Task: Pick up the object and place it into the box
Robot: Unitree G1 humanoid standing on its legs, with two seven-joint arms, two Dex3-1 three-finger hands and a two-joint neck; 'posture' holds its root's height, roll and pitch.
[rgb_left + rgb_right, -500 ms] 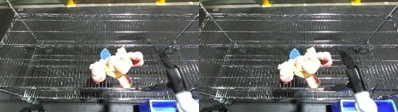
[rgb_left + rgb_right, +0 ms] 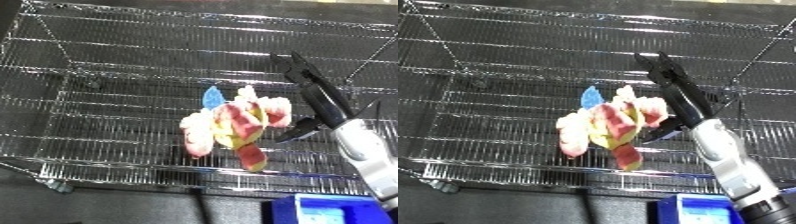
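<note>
Bin corner (image 2: 333,209) first: blue, at your bottom edge, right of centre, below the front rail of the wire rack (image 2: 107,125); only a piece of it shows, so contents are unreadable. Your right forearm (image 2: 731,160), white and silver, comes up from that lower right corner and runs diagonally over the shelf. Your right hand (image 2: 315,90) sits at the end of it, black, fingers (image 2: 664,70) held straight and stretched out toward the back of the rack, thumb (image 2: 298,131) splayed off to the left and lower down. It has hold of nothing. Thumb tip is just beside the plush toy (image 2: 233,125), on the toy's right side; contact can't be confirmed from either eye. Toy lies on the wire shelf near its front, roughly mid-width: cream and yellow body, red and pink patches, a small blue piece (image 2: 211,97) sticking up at its far left edge, one pinkish limb (image 2: 252,156) pointing toward you. It is on the shelf, well apart from the bin, not lifted. Your straight fingers pass to the right of the toy and reach beyond it, above the mesh. Further back, the shelf is plain wire grid up to the rear rail. Your left hand is out of both views.
</note>
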